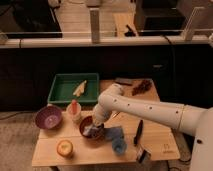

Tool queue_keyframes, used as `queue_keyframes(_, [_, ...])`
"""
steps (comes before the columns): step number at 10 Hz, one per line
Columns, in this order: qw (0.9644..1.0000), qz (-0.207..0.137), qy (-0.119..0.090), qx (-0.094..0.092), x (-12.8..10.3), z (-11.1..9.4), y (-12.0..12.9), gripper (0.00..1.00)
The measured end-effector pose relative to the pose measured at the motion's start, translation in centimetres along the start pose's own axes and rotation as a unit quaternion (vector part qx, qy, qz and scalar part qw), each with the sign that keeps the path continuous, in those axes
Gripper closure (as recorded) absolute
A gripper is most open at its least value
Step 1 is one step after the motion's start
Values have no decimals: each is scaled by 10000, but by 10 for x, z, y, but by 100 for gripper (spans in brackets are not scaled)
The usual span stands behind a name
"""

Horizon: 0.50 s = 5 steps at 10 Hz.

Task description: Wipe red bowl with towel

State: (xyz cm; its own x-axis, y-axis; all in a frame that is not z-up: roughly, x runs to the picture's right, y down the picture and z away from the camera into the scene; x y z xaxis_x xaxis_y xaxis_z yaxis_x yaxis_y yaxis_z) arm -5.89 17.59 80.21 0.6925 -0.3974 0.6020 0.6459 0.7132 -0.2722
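Wiping the small red bowl (83, 128) wants gentle circles with the blue cloth towel (117, 139); gripper (94, 129) sits inside, grip unclear.

you see the wooden table (50, 148) bearing a green tray (61, 91), purple bowl (48, 118), red bowl (83, 126), blue towel (117, 139) and black tool (138, 132); the gripper (94, 129) is down at the red bowl

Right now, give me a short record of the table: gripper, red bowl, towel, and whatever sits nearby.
gripper: lowered into the red bowl
red bowl: upright, front middle of the table
towel: blue, crumpled, against the red bowl's right side
purple bowl: left of the red bowl, apart from it
green tray: back left of the table
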Motion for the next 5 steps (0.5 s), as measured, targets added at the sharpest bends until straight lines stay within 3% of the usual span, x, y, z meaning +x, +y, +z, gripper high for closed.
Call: queue_keyframes(5, [9988,163,303,-345,-1,4,8,100])
